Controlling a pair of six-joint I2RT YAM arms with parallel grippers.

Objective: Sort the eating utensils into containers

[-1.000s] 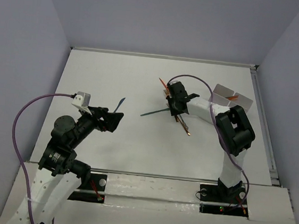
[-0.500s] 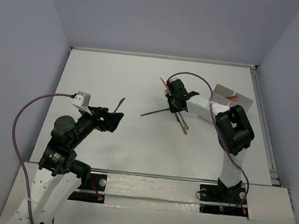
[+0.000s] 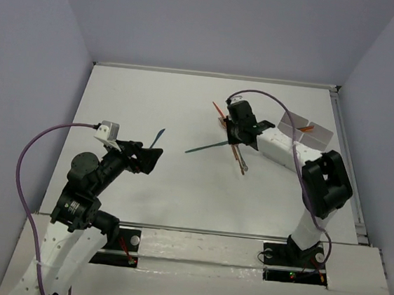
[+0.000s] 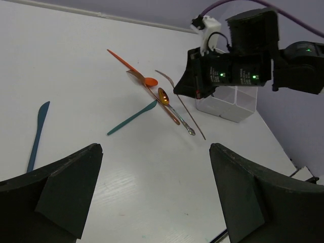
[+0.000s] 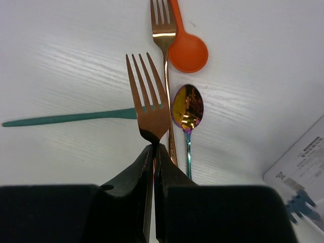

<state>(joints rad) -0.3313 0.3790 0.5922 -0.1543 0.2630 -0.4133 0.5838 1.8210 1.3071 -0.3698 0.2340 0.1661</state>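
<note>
right gripper (image 5: pixel 153 149): pinched shut on copper fork (image 5: pixel 148 109) at its neck, tines ahead, likely for carrying.
left gripper (image 4: pixel 154 191): spread wide, empty.
orange spoon (image 5: pixel 188 53), teal knife (image 5: pixel 66 119): just ahead of right gripper.
compartment tray (image 4: pixel 230 104): near, beside right gripper.

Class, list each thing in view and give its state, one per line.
Left pincer, open, empty.
Right pincer, shut on held copper fork.
Other copper fork, lying flat.
Orange spoon, lying flat.
Iridescent spoon, lying flat.
Teal knife, lying flat.
Blue knife, lying alone.
Tray, upright.
</note>
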